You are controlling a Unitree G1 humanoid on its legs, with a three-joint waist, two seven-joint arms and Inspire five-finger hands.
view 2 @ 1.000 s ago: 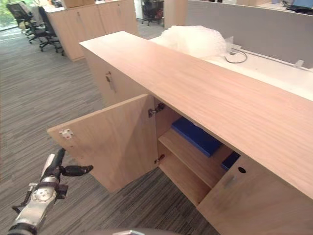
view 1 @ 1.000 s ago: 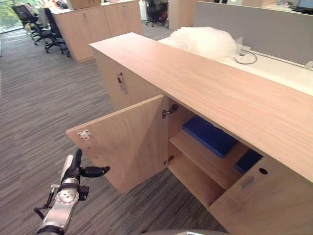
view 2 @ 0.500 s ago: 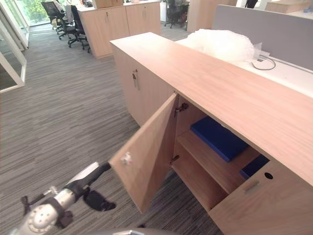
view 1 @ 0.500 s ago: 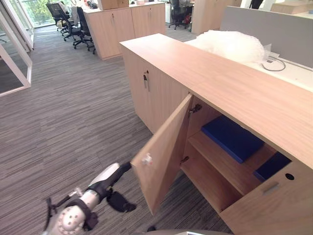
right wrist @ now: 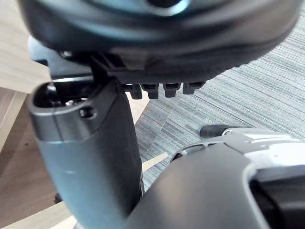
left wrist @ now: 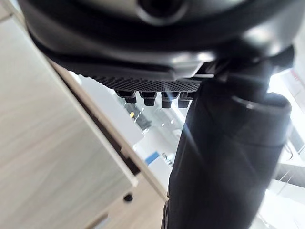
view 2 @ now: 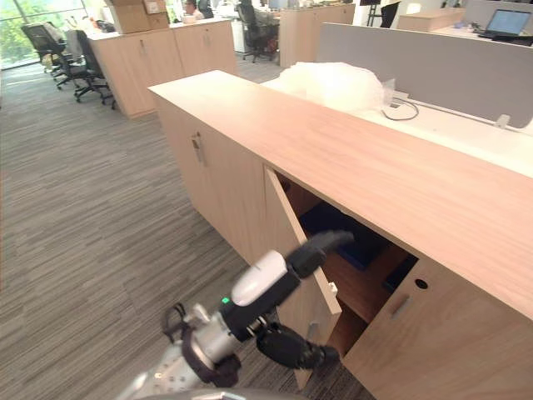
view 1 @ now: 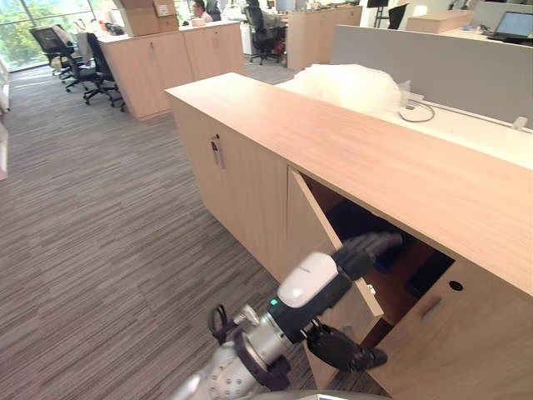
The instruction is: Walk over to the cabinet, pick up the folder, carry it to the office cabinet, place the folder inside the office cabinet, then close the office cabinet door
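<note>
A cardboard box on the far cabinets carries a label too small to read. The long wooden office cabinet runs from near right to far left on grey striped carpet. Behind it a white surface holds a bundle of bubble wrap, and office chairs stand far left. The cabinet door is ajar. The left hand lies released against its outer face, fingers straight, thumb spread below. The blue folder sits on the shelf inside, partly hidden by door and hand. The right hand shows close up; it is open and empty.
</note>
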